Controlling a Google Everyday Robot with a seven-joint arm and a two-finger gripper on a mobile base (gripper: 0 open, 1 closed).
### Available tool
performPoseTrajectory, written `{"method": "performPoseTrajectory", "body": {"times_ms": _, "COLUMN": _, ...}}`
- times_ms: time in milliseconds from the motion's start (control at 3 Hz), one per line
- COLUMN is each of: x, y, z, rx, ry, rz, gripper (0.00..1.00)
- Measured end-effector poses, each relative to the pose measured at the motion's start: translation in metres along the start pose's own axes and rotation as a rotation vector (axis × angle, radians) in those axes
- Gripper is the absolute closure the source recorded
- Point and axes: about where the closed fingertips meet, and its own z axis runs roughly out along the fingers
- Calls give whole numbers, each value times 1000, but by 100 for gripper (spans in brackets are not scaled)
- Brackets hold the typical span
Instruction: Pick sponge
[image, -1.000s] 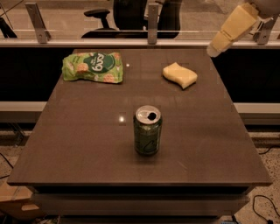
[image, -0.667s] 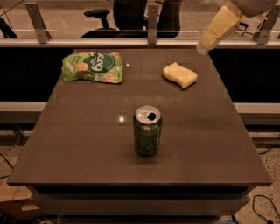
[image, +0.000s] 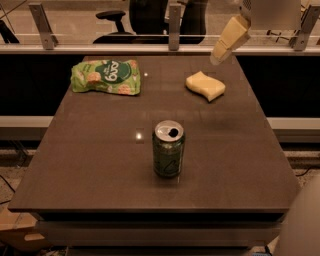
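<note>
gripper (image: 218, 56): cream, slanting down from upper right, tip in the air above the table's far edge. open or closed: cannot tell. touches nothing visible.
sponge (image: 205, 86): lies flat on the far right part of the table (image: 90, 165), near the gripper tip, just below and slightly left of it, apart. pale-yellow block, wavy sides.
green snack bag (image: 106, 76): far left.
soda can (image: 168, 149): upright, near centre.

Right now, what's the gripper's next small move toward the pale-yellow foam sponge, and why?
Probably lower the cream gripper down and slightly nearer, onto the pale-yellow wavy-sided foam sponge: it hangs above the far edge of the dark table, just behind the sponge, not touching it.
</note>
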Motion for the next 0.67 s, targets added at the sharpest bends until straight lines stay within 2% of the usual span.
{"method": "performPoseTrajectory", "body": {"times_ms": 667, "x": -7, "y": 12, "z": 37, "rx": -31, "ry": 12, "rz": 23, "gripper": 0}}
